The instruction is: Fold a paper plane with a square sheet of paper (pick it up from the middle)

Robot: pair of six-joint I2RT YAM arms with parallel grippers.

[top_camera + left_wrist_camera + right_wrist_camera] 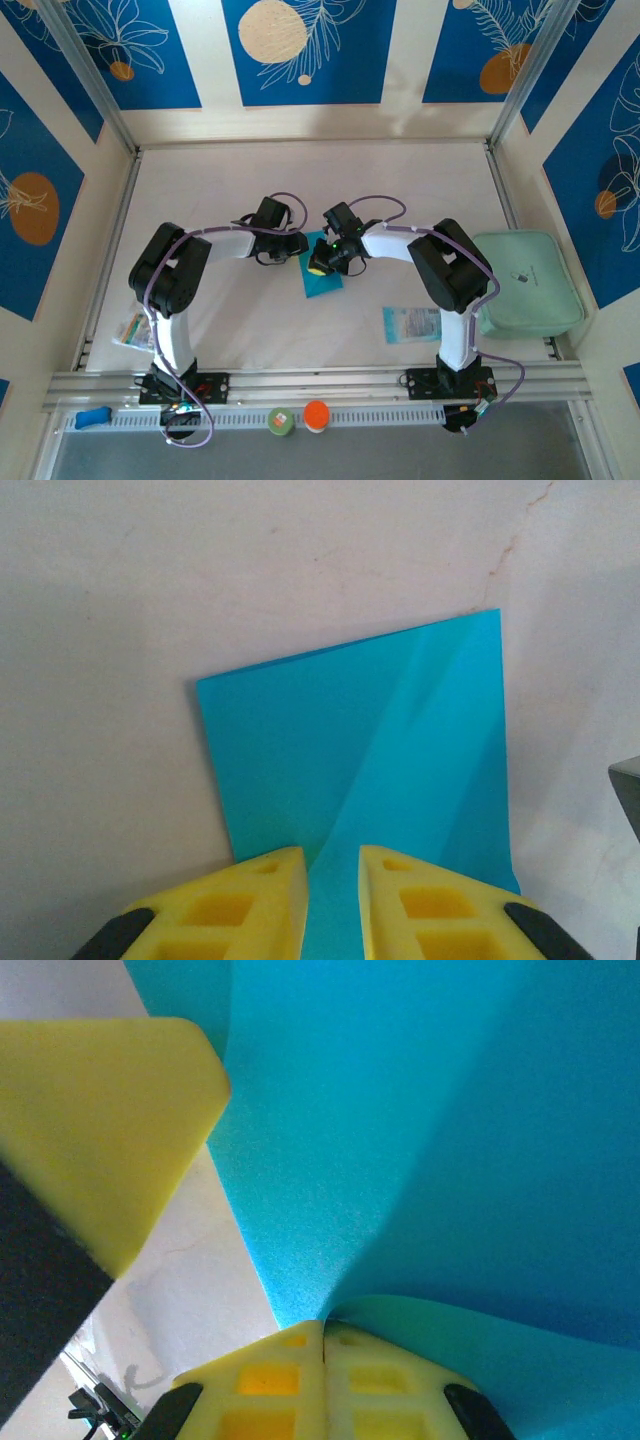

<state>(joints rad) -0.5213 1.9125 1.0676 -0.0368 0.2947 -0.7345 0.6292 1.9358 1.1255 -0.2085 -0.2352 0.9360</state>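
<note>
R gripper (323,1328): 2 yellow fingers pressed tight together, no gap, pinching an edge of the cyan paper sheet (420,1140). Paper swells up and away from the pinch in a curved flap, so the rest of the sheet behind it is hidden in the R wrist view.

L gripper (325,865): fingers a little apart, narrow gap, cyan showing through it. Tips sit at the sheet's near edge. Can't tell if they touch or press it, as the finger undersides are hidden.

L wrist view: sheet lies on the table w/ 1 diagonal crease running from the gap up toward the far right corner. Near edge is cut off by the fingers and the frame bottom.

R wrist view, upper left: big blurred yellow-and-black finger (100,1120) of the L gripper, just beside the sheet's edge.

Top view: both grippers meet over mid-table (400,190), nearly tip to tip. Sheet is under them, partly covered by the R gripper, outline hard to read.

Outward:
- Pale printed packet (410,323) near R arm base, well apart from the sheet.
- Mint-green pad (525,283) at the right edge, partly behind the R arm.
- 2nd small packet (133,330) half hidden by the L arm.
- Near rail: green round item (281,421), orange round item (316,415), blue item (92,416), all too small to identify.
</note>
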